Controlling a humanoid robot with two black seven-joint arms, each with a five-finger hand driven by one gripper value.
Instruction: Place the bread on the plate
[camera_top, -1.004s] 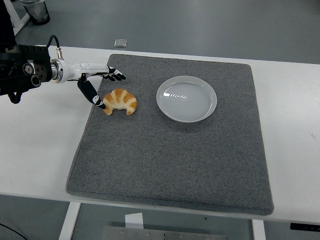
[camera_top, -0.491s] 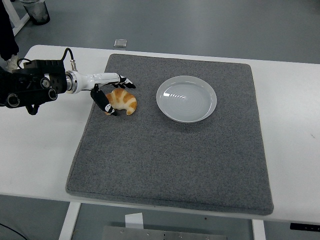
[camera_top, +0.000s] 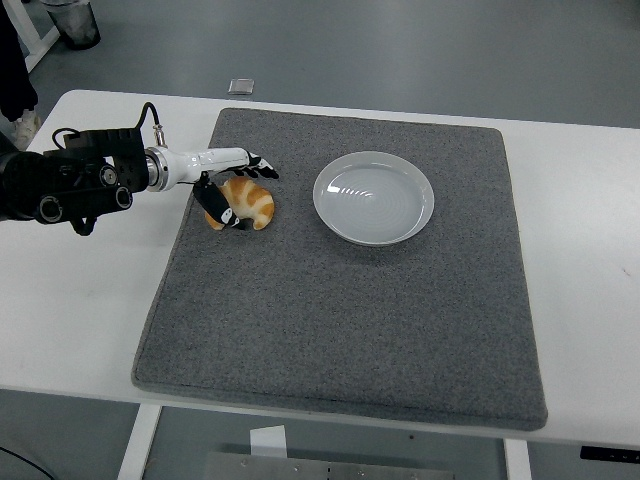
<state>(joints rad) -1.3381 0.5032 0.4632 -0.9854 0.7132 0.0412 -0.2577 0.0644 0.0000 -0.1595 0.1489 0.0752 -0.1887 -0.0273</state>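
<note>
Grey mat (camera_top: 340, 300) covers the white desk (camera_top: 580, 250) — left robot hand (camera_top: 232, 188) cups the bread (camera_top: 250, 203), fingers spread around it, not clearly gripping; plate (camera_top: 373, 197) sits apart — empty.

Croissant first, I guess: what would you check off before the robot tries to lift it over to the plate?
1. Left hand at the croissant: ok, fingers above it, thumb across its front.
2. Fingers closed firmly on it: not yet; they are still open around it.
3. Croissant not yet lifted: ok, it lies on the grey mat.
4. Plate empty: ok, nothing in it.
5. Path from croissant to plate clear: ok, only bare mat between them.
6. Right arm out of the way: ok, it is not in view.
</note>
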